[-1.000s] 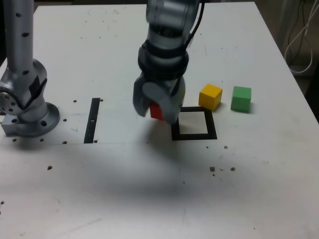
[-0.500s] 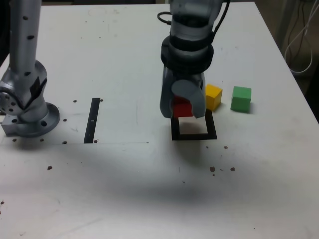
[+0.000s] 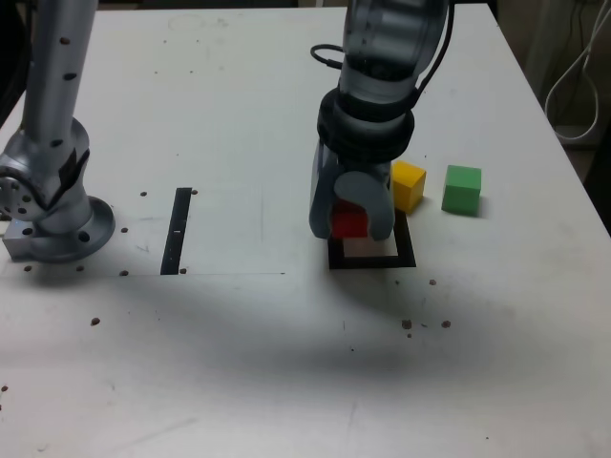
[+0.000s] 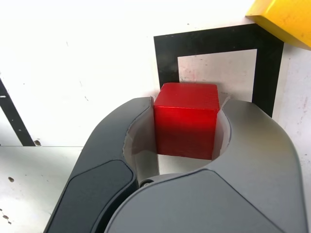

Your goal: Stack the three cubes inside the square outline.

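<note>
gripper [image 4: 187,119] pinches matte red cube [image 4: 186,126], flat-faced, its edges crisp.

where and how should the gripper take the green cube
Probably best by two opposite upright side faces of the green cube, coming from above: it sits flat on the table, and the yellow cube stands apart, beyond a gap on the exterior view's left.

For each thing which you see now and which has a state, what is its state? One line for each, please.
Gripper: shut on the red cube.
Red cube: held between the two fingers.
Yellow cube: not held, beside the square outline.
Green cube: not held, on the table.
Square outline: partly hidden by the gripper in the exterior view.
</note>
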Motion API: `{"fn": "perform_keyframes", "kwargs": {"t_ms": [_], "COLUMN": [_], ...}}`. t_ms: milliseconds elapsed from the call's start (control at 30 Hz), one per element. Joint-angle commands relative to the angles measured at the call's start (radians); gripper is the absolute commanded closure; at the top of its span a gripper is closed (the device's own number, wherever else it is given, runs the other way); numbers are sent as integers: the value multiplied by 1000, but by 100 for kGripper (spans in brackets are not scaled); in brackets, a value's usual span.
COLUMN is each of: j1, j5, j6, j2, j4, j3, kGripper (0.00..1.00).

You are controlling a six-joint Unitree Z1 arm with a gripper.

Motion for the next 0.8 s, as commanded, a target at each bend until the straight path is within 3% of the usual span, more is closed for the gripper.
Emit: {"fn": "perform_keyframes", "kwargs": {"t_ms": [0, 200, 467, 767], "j1": [1, 1, 1, 1], "j5": [0, -6, -26, -36], "j6": [9, 27, 67, 75], "j2": [14, 37, 54, 48], "j4": [-4, -23, -43, -18], "j3": [-10, -20, -40, -41], "kGripper": [83, 82, 69, 23]}}
